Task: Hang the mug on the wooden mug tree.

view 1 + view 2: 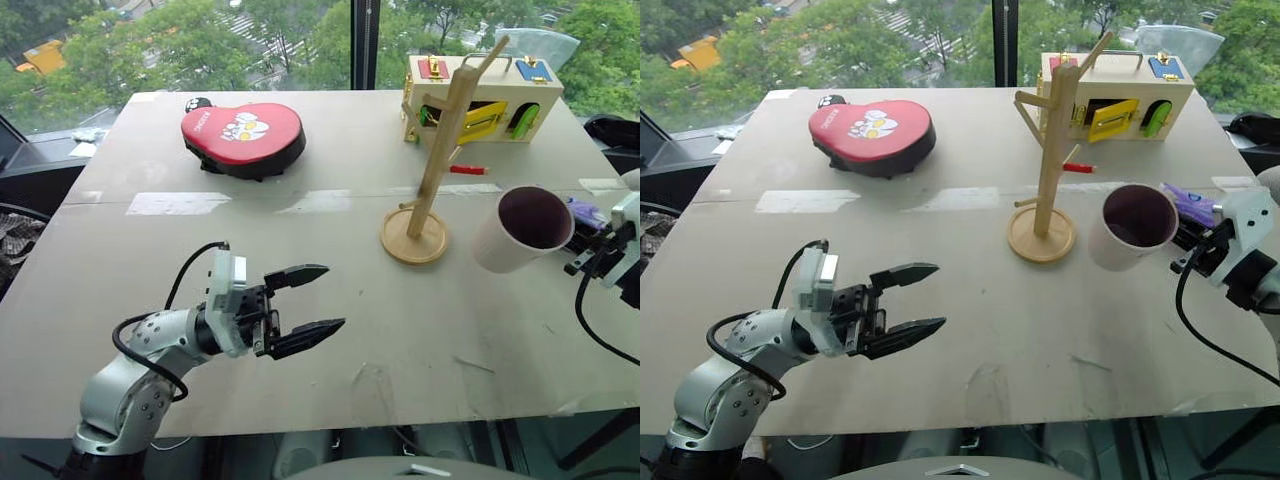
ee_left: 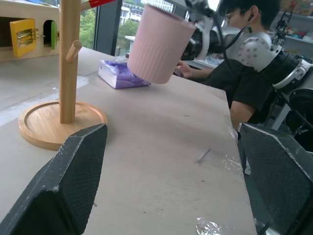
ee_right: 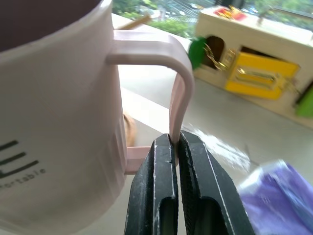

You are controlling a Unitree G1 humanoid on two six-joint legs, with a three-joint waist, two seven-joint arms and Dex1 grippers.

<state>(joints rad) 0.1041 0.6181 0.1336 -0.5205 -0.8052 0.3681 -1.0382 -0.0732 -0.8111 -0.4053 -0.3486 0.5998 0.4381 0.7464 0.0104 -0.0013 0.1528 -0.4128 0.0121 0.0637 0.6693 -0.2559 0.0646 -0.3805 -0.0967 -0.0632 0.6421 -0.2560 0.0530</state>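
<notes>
Right claw (image 3: 175, 147) is clamped tight on the handle of the mug (image 1: 1132, 226), and the mug hangs off the desk (image 1: 300, 300), tilted with its dark mouth facing the head camera. It sits to the right of the wooden mug tree (image 1: 432, 165), near it but not touching. Right wrist view gives the grip detail: both black fingers pinch the thin handle loop low down, dark lettering shows on the mug side, and the yellow-latched wooden box (image 3: 254, 68) and a purple packet (image 3: 274, 196) lie behind. Head views cannot show the pinch itself, the mug body hides it.

Left claw (image 1: 305, 305) hovers low over the desk front-left, jaws spread wide with nothing between them, pointing right toward the tree. Left wrist view looks between its two fingers (image 2: 63, 191) at the tree's round base and pole with one short peg, the lifted mug seen from its ribbed outside, clear of the desk, the purple packet just behind it, and a person in a dark top (image 2: 244, 73) seated past the desk edge.

Head views add a red and black pad (image 1: 243, 138) far left on the desk and a red tip on one of the tree's pegs.
</notes>
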